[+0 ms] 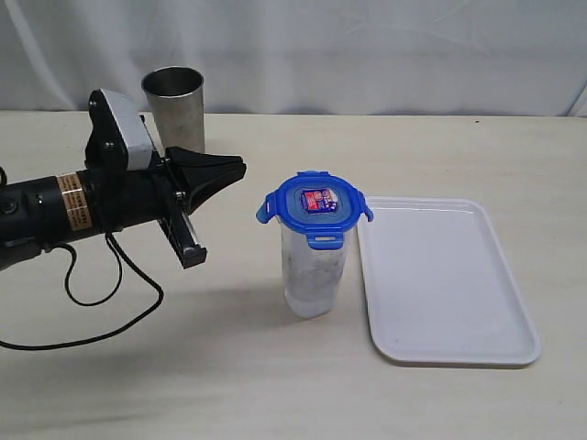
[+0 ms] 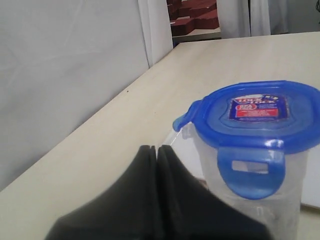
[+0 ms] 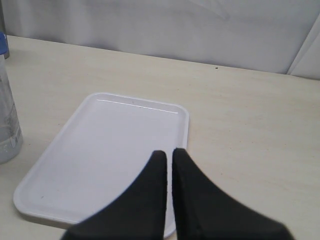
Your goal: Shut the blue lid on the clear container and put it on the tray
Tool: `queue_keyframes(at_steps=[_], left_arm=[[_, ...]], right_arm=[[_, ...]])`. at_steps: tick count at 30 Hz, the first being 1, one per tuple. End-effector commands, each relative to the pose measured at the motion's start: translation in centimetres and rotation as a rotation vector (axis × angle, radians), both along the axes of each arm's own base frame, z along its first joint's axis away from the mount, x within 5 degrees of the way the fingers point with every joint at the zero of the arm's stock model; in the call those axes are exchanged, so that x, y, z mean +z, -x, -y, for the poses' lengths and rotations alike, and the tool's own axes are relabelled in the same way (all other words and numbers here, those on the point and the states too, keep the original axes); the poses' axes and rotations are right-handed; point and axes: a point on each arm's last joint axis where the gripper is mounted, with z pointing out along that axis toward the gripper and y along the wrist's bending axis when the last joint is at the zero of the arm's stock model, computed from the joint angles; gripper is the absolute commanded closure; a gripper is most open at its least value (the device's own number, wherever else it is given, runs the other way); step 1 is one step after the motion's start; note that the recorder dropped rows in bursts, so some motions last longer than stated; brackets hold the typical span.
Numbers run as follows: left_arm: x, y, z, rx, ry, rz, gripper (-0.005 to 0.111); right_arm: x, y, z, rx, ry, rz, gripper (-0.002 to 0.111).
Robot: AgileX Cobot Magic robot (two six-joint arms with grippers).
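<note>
The clear container stands upright on the table, just left of the white tray. The blue lid sits on its mouth, sticker side up; one side flap sticks outward and the front flap hangs down. My left gripper is shut and empty, level with the lid and a little to its left, not touching it. In the left wrist view the lid and container lie just past the shut fingertips. My right gripper is shut and empty in front of the tray; it is outside the exterior view.
A shiny steel cup stands at the back left, behind the left arm. A black cable loops on the table under that arm. A white curtain backs the table. The container's side shows at the right wrist view's edge.
</note>
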Motion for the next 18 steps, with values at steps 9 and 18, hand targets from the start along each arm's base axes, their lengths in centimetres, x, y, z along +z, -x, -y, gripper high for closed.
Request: queue_keyframes(at_steps=[9, 18], left_arm=[[-1.6, -0.7, 0.6, -0.063, 0.054, -0.019, 0.107], [-1.6, -0.6, 0.7, -0.071, 0.049, -0.021, 0.107]], right_arm=[[0.2, -0.1, 0.0, 0.005, 0.038, 0.041, 0.104], [3.3, -0.2, -0.5, 0.065, 0.123, 0.393, 0.104]])
